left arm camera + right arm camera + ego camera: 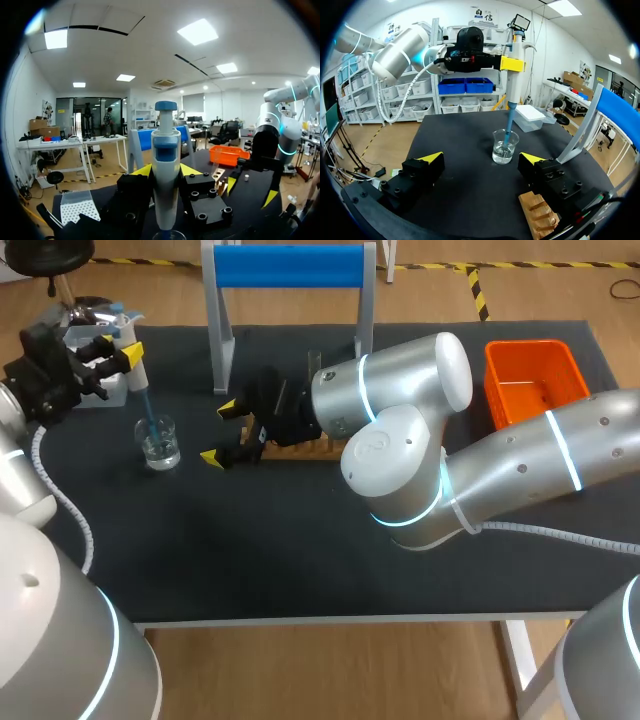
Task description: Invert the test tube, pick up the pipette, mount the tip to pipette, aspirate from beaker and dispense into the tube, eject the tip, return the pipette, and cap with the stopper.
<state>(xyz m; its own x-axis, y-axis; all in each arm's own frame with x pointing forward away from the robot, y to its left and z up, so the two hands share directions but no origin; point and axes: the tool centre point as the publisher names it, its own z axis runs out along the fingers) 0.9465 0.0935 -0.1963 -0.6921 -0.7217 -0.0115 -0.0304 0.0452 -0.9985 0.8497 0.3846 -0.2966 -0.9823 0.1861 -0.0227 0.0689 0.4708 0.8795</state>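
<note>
We see a bench point(300, 560) with a black top. The floor point(330, 670) around it is brown wood, and a strip of yellow and black tape point(478, 290) lies on it behind the bench. Up high, the white ceiling point(150, 52) has bright square lights point(199, 31). The walls point(30, 90) are white.

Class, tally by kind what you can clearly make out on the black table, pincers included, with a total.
Yellow-tipped pincers: 2, left pincer and right pincer
White and blue pipette: 1
Clear glass beaker of liquid: 1
Orange plastic bin: 1
Wooden rack: 1
Blue-barred stand: 1
Pale plastic box: 1
Total: 8
</note>
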